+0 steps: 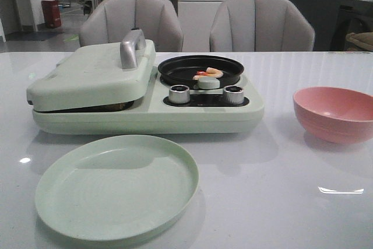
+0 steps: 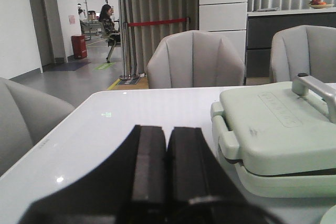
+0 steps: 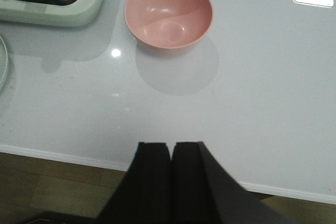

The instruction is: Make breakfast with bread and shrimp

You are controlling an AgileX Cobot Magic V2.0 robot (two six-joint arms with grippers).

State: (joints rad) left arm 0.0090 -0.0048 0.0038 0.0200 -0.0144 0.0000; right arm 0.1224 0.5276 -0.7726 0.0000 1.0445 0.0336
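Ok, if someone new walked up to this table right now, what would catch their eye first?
Probably the pale green breakfast maker in the middle of the white table, its lid closed, and the shrimp in the small black pan on its right side. Next, the empty green plate in front of it and the empty pink bowl to the right.

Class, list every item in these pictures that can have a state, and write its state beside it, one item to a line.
sandwich press lid: lowered, slight gap at the front
black pan: holds the shrimp
green plate: empty
pink bowl: empty, upright
left gripper: fingers shut, holding nothing
right gripper: fingers shut, holding nothing
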